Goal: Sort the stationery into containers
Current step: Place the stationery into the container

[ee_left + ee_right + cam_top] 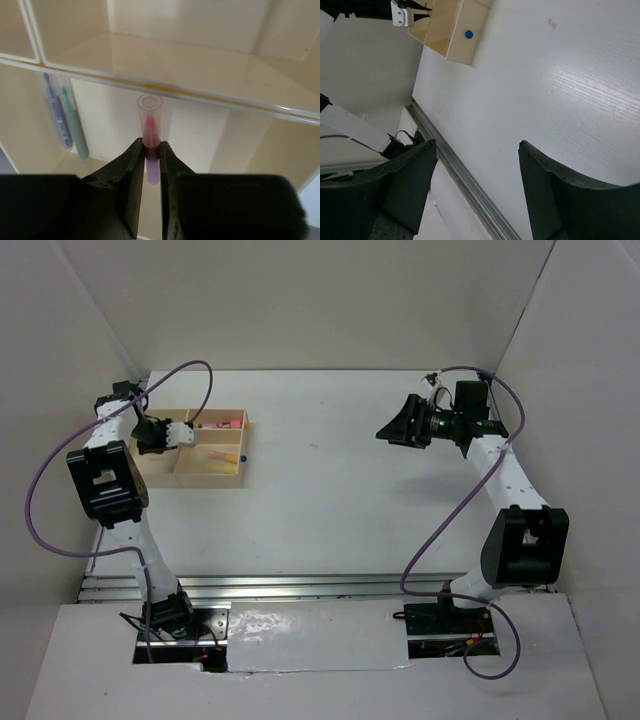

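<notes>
Clamping a thin pink pen crosswise in its jaws, seemingly to lower it into a compartment, the left gripper hangs over the wooden tray, whose divider crosses the pen's tip (a likely snag), near two pens lying inside, while the right gripper idles open, well apart.

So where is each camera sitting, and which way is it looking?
Top camera: high up behind the robot, looking down at the table; shows the left arm and right arm whole.
Left wrist camera: on the left arm, looking into the tray; its left fingers pinch a pink pen.
Right wrist camera: on the right arm, looking across the table toward the tray; its right fingers stand open, empty.
Shared: top and right wrist views both show the tray and the left fingers at it.
</notes>
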Controlling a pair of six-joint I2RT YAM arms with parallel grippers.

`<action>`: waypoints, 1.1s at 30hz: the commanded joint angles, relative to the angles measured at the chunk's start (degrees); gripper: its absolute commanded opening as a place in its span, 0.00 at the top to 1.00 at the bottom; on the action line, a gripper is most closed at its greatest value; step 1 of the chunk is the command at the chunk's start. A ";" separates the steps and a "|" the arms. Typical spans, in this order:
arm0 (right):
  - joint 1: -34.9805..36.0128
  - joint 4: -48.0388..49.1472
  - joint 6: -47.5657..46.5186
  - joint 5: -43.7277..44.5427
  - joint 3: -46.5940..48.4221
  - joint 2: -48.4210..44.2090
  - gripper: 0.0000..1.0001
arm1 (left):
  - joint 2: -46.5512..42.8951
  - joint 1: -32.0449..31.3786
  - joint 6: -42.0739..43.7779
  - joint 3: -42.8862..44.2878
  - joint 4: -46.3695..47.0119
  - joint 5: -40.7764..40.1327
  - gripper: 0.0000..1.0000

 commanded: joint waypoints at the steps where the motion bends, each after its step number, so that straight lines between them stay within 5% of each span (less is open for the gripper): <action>1: -0.06 -0.71 -1.21 -1.35 1.42 1.10 0.26 | 0.06 -0.41 2.25 -0.57 -0.77 -2.72 0.71; 9: -0.06 -2.11 -2.26 -1.17 2.21 1.28 0.26 | 2.08 -1.73 0.05 2.06 -1.65 -4.91 0.55; 16: -0.33 -3.86 -3.14 -1.17 3.35 0.31 0.27 | 0.42 -2.35 -1.27 6.01 -3.49 -2.47 0.57; 19: -0.68 -5.80 -4.81 -0.47 4.22 -0.65 0.27 | -3.35 -3.75 -15.07 12.42 -4.82 5.00 0.55; 22: -1.47 -9.93 -8.93 3.21 5.63 -2.75 0.26 | -7.58 -8.13 -37.46 20.85 -3.06 5.37 0.41; 23: -1.64 -10.72 -9.99 7.40 5.64 -3.55 0.24 | -8.98 -9.11 -42.01 20.87 -2.53 5.02 0.27; 24: -2.25 -11.25 -10.70 10.05 5.46 -4.69 0.23 | -12.74 -10.25 -45.01 19.48 -0.27 5.19 0.01; 25: -2.52 -10.99 -11.57 13.73 4.33 -7.22 0.20 | -15.30 -11.82 -51.83 13.55 2.19 4.84 0.01; 26: -2.87 -10.29 -12.11 20.99 3.45 -8.73 0.00 | -20.98 -12.71 -56.25 9.66 5.70 3.88 0.01; 33: -7.00 -5.81 -25.18 39.07 -9.27 -24.88 0.00 | -45.05 -18.60 -83.31 -23.64 27.49 1.34 0.00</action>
